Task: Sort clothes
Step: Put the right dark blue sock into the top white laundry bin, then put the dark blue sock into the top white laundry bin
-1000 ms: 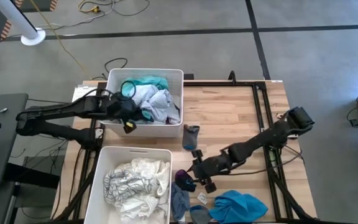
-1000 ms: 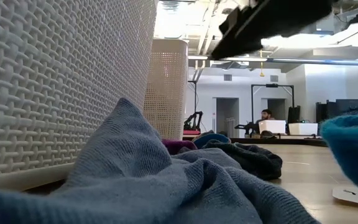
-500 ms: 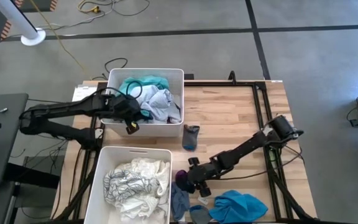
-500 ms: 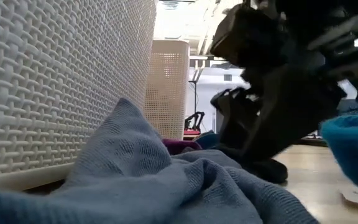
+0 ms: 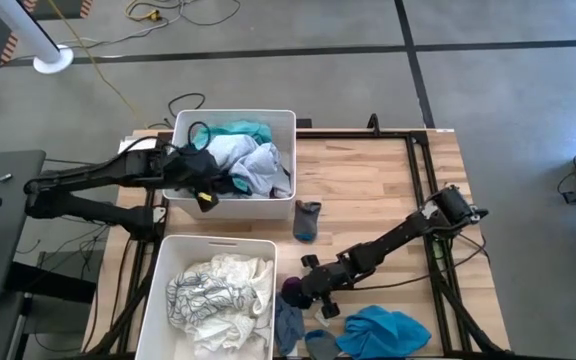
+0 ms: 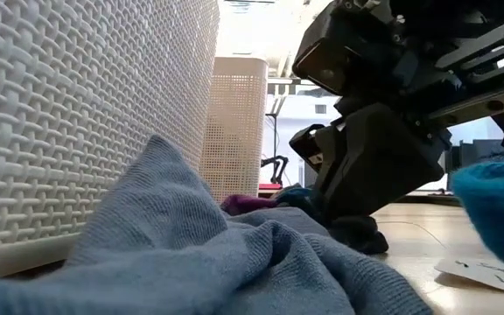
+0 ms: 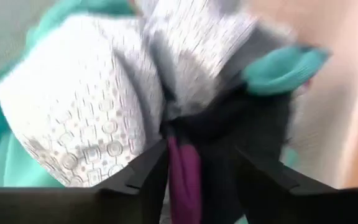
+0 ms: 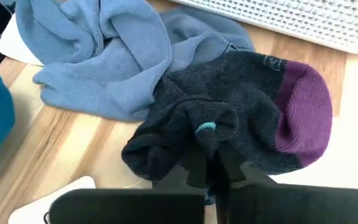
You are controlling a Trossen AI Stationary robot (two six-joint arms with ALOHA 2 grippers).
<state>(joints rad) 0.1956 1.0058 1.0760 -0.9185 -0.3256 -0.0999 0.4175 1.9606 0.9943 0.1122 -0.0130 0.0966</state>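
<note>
- The right gripper (image 8: 211, 163) has its jaws pinched narrow on a fold of the dark grey knit sock with a purple toe (image 8: 241, 109), low against the wooden surface (image 5: 368, 190), likely to lift it for sorting.
- Just beside that sock lies a crumpled pale blue knit garment (image 8: 98, 56).
- The left gripper (image 7: 194, 168) has let go of a dark garment with a maroon strip (image 7: 185, 177) in the far white plastic bin (image 5: 286, 120), well apart from that sock, seemingly to drop it in.
</note>
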